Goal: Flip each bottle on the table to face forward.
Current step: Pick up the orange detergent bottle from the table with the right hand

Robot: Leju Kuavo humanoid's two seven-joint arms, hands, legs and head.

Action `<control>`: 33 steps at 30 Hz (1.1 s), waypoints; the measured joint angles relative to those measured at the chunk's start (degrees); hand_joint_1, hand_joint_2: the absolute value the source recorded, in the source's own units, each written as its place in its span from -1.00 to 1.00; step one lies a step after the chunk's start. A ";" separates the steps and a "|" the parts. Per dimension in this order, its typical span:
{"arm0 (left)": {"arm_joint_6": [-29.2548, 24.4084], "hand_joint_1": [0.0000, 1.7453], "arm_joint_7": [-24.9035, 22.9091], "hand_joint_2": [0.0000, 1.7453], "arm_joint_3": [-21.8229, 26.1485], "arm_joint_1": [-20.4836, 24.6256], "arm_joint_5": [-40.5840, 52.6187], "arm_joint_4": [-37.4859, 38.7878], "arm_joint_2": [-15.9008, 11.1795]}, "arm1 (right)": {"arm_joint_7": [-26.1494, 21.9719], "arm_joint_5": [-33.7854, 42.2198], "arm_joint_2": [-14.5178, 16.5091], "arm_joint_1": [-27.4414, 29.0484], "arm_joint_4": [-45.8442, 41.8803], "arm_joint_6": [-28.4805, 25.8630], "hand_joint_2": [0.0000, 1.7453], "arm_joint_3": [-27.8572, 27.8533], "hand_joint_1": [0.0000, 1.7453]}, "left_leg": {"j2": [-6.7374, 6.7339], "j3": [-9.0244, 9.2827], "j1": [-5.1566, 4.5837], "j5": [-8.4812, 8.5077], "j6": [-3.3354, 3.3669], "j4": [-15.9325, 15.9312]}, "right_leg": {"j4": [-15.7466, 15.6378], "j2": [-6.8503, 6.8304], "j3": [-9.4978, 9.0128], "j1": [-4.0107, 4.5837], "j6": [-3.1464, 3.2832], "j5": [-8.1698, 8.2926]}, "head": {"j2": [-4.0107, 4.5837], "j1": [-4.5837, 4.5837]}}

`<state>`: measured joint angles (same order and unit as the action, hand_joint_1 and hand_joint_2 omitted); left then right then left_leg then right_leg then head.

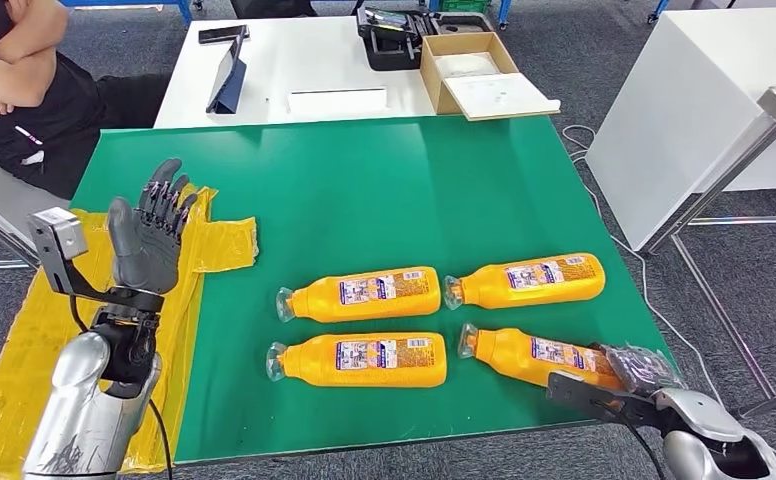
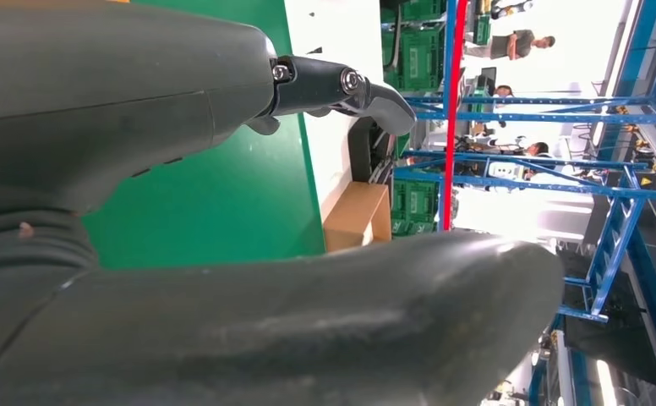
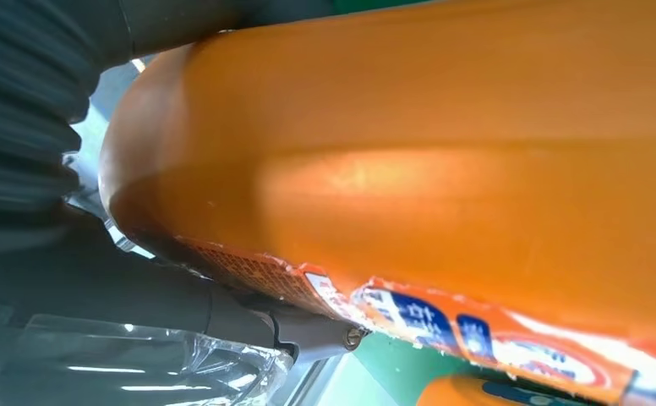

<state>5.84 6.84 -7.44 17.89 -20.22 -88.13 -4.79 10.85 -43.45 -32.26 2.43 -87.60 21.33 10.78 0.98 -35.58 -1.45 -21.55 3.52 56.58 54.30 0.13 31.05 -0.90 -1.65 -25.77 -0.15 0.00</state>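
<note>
Four orange bottles lie on their sides on the green mat (image 1: 364, 190), caps pointing left. The far left bottle (image 1: 359, 293), the far right bottle (image 1: 529, 281) and the near left bottle (image 1: 364, 360) show blue-and-white labels. The near right bottle (image 1: 534, 355) lies slightly askew, and my right hand (image 1: 639, 370) grips its base end. In the right wrist view this bottle (image 3: 443, 152) is very close, with my right hand (image 3: 37, 144) wrapped around it. My left hand (image 1: 154, 235) is raised above the mat's left edge, fingers spread and holding nothing. The left wrist view has the same hand (image 2: 139, 101) over the green mat (image 2: 215, 203).
A yellow sheet (image 1: 24, 350) covers the table's left side. A person (image 1: 24, 90) sits at the far left with folded arms. Behind the mat a white table holds a cardboard box (image 1: 469, 75) and a tablet case (image 1: 226, 80). Another white table (image 1: 684, 110) stands at the right.
</note>
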 joint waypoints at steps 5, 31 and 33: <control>-0.40 -1.00 -0.02 -1.00 -0.10 0.19 0.07 0.15 0.00 | -1.42 5.69 0.61 0.51 -2.59 0.67 1.00 -1.37 1.00 | 0.00 -0.10 -0.02 0.10 0.07 0.00 | 0.02 0.01 -0.45 -0.01 -0.13 0.12 | 0.00 0.01; 0.56 -1.00 -1.11 1.00 -1.83 -0.23 -2.74 -1.17 1.41 | -7.07 14.81 7.46 -15.22 -15.61 -10.18 1.00 -1.68 1.00 | 0.10 -0.53 -0.13 0.33 0.30 0.00 | 0.07 -0.02 -0.22 0.03 -0.30 0.23 | 0.00 0.02; 0.55 -1.00 -1.21 1.00 -3.29 0.58 -3.93 -0.86 1.98 | -5.89 14.43 9.47 -18.57 -12.58 -11.77 1.00 0.45 1.00 | 0.05 -0.54 -0.14 0.36 0.32 0.00 | 0.08 0.00 -0.21 0.04 -0.33 0.25 | 0.00 0.02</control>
<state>6.39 5.62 -10.72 18.47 -24.15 -88.99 -2.81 4.95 -29.02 -22.78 -16.14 -100.18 9.55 11.23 1.04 -36.12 -1.59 -21.19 3.83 56.58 54.38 0.13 30.85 -0.86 -1.98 -25.51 -0.15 0.02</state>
